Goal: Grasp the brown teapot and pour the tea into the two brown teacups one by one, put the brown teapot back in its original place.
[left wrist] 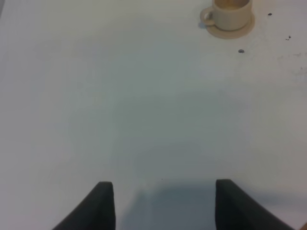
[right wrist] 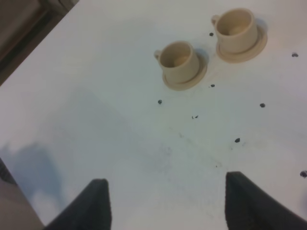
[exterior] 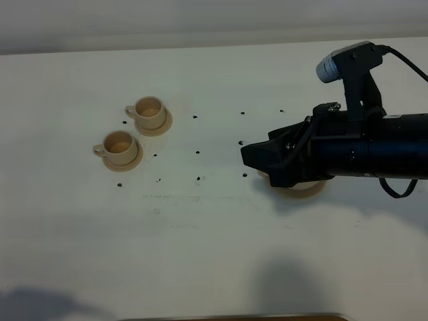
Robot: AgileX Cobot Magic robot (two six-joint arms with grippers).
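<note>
Presumably the brown teapot sits hidden under the right arm (exterior: pixel 361 150), where only a tan sliver (exterior: pixel 304 192) shows. The right pincer (right wrist: pixel 168 211) gapes wide and empty, the left pincer (left wrist: pixel 165 208) likewise. Both brown teacups (exterior: pixel 150 112) stand well apart from that arm. Moving blind, the arm could clip the pot and spill tea on the counter (exterior: pixel 214 254).
</note>
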